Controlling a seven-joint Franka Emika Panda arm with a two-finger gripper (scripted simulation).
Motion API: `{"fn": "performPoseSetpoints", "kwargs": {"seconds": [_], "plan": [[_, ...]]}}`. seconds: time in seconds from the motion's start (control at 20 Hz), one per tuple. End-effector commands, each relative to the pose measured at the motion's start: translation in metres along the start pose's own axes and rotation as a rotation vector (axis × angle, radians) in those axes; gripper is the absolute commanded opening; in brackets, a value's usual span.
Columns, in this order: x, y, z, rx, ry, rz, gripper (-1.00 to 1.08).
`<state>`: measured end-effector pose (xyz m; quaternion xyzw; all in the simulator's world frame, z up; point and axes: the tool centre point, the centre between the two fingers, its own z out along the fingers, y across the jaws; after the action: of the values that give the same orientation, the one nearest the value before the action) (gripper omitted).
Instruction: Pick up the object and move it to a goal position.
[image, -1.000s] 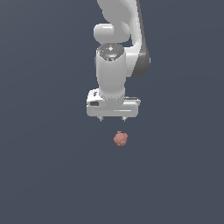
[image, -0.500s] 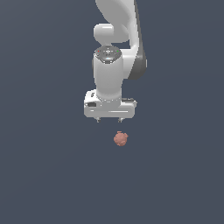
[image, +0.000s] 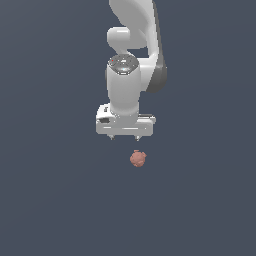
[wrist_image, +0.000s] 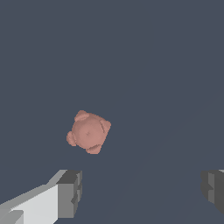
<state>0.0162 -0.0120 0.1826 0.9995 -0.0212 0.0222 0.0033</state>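
Observation:
The object (image: 138, 158) is a small lumpy reddish-pink blob lying on the dark grey floor. It also shows in the wrist view (wrist_image: 89, 132). My white gripper (image: 124, 138) points down and hangs above the object, a little toward the exterior view's left of it, not touching it. In the wrist view the gripper (wrist_image: 142, 190) is open and empty, its two grey fingertips (wrist_image: 70, 192) set wide apart. The object lies ahead of the fingertips, not between them.
A plain dark grey floor (image: 60, 200) fills both views. The white arm (image: 132, 45) rises from the gripper to the exterior view's top edge. No other objects or markers show.
The gripper has shifted slightly toward the exterior view's left and the wrist has turned a little. The object has not moved.

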Motion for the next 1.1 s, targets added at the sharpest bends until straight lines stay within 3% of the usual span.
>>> {"fn": "performPoseSetpoints", "kwargs": {"seconds": [0.0, 1.05], "plan": [[0.001, -0.003, 0.004, 0.001, -0.002, 0.018, 1.0], [0.012, -0.053, 0.08, -0.001, -0.039, 0.357, 1.0]]}}
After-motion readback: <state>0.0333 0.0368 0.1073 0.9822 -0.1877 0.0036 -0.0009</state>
